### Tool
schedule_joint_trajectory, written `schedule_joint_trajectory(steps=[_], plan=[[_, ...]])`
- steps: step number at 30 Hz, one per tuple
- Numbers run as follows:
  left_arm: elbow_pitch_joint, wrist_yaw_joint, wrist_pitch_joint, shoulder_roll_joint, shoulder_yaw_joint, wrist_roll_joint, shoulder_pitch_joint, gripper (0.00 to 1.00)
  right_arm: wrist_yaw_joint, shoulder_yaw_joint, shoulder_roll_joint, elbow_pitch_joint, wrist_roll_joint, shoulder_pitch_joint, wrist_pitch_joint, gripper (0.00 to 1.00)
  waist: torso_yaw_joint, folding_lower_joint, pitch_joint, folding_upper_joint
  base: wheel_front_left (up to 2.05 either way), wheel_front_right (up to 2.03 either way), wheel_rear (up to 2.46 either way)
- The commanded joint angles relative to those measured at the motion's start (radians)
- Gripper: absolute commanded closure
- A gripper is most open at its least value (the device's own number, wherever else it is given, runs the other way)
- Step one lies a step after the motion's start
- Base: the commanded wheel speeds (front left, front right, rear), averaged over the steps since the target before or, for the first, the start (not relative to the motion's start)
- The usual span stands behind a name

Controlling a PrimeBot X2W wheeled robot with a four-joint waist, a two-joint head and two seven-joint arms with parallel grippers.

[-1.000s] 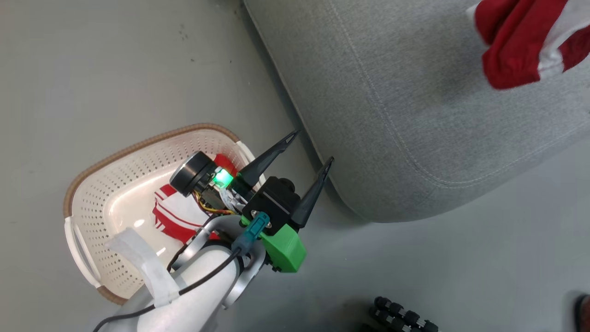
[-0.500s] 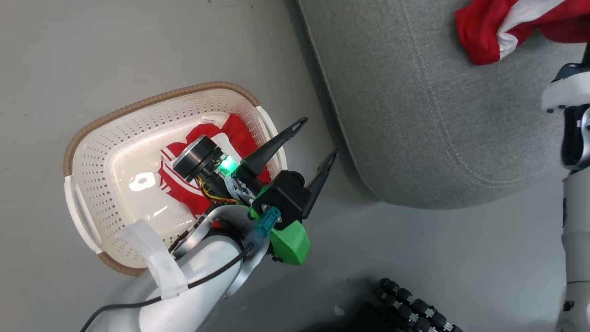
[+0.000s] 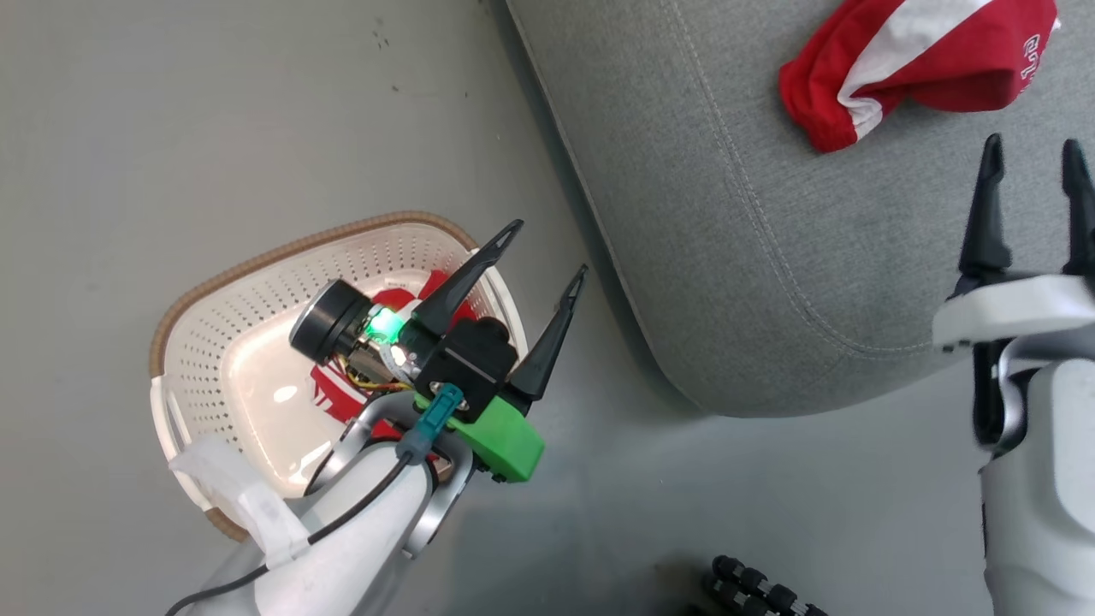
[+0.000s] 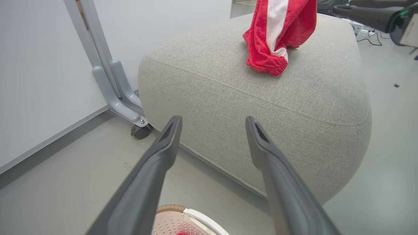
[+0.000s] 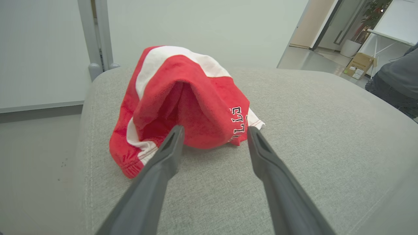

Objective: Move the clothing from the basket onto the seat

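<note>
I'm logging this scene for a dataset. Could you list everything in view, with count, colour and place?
seat: one, light grey, on the floor
basket: one, cream with brown rim, on the floor beside the seat
lettered garment: one, red with white panel, lying on the seat
striped garment: one, red and white, in the basket, partly hidden by the left arm
frame leg: one, grey with dark caster, by the wall behind the seat
ribbed object: one, black, bottom edge of the head view; cannot tell what it is
left gripper: one, dark fingers open and empty, between basket and seat
right gripper: one, dark fingers open and empty, over the seat near the lettered garment
</note>
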State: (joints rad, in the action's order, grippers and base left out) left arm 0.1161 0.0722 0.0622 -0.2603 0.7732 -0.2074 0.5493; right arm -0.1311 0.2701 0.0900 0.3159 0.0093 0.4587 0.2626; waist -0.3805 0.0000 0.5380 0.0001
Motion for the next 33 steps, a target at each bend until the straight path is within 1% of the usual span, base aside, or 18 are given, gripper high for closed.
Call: schedule_joint_trajectory(steps=[1, 4, 9, 12, 14, 19, 24, 25, 27, 29, 33], plan=[[0.020, 0.013, 0.028, 0.013, -0.012, -0.020, -0.026, 0.00, 0.001, -0.029, -0.003, -0.008, 0.013, -0.040, 0.003, 0.00, 0.018, 0.0000, -0.075, -0.0001, 0.00, 0.00, 0.00], [0.062, 0.036, 0.091, 0.030, -0.035, -0.040, -0.046, 0.00, 0.001, -0.080, 0.007, -0.014, 0.028, -0.092, 0.003, 0.00, 0.052, 0.0000, -0.122, -0.0001, 0.00, 0.00, 0.00], [0.137, 0.073, 0.177, 0.068, -0.078, -0.083, -0.093, 0.00, 0.001, -0.163, 0.011, -0.026, 0.051, -0.154, 0.003, 0.00, 0.136, 0.0000, -0.200, -0.0001, 0.00, 0.00, 0.00], [0.171, 0.075, 0.198, 0.083, -0.110, -0.104, -0.120, 0.00, 0.001, -0.199, 0.010, -0.022, 0.062, -0.173, 0.003, 0.00, 0.187, 0.0000, -0.239, -0.0001, 0.00, 0.00, 0.00], [0.184, 0.075, 0.203, 0.103, -0.149, -0.129, -0.149, 0.00, 0.001, -0.230, 0.012, -0.022, 0.066, -0.180, 0.003, 0.00, 0.222, 0.0000, -0.266, -0.0001, 0.00, 0.00, 0.00], [0.129, 0.075, 0.203, 0.139, -0.268, -0.101, -0.246, 0.00, 0.001, -0.298, 0.030, -0.040, 0.073, -0.211, 0.003, 0.00, 0.303, 0.0000, -0.337, -0.0001, 0.00, 0.00, 0.00], [0.077, 0.060, 0.203, 0.165, -0.375, -0.053, -0.338, 0.00, 0.001, -0.333, 0.034, -0.091, 0.091, -0.250, 0.003, 0.00, 0.360, 0.0000, -0.397, -0.0001, 0.00, 0.00, 0.00], [0.057, 0.049, 0.204, 0.172, -0.393, -0.042, -0.355, 0.00, 0.001, -0.337, 0.034, -0.104, 0.098, -0.262, 0.003, 0.00, 0.369, 0.0000, -0.407, -0.0001, 0.00, 0.00, 0.00], [0.021, 0.027, 0.203, 0.179, -0.428, -0.024, -0.393, 0.00, 0.001, -0.342, 0.030, -0.124, 0.100, -0.279, 0.003, 0.00, 0.378, 0.0000, -0.425, -0.0001, 0.00, 0.00, 0.00], [-0.006, 0.016, 0.203, 0.183, -0.468, -0.006, -0.433, 0.00, 0.001, -0.348, 0.025, -0.142, 0.107, -0.298, 0.003, 0.00, 0.382, 0.0000, -0.441, -0.0001, 0.00, 0.00, 0.00], [-0.074, -0.017, 0.203, 0.200, -0.521, 0.034, -0.497, 0.00, 0.001, -0.334, 0.006, -0.214, 0.136, -0.349, 0.003, 0.00, 0.386, 0.0000, -0.466, -0.0001, 0.00, 0.00, 0.00]])
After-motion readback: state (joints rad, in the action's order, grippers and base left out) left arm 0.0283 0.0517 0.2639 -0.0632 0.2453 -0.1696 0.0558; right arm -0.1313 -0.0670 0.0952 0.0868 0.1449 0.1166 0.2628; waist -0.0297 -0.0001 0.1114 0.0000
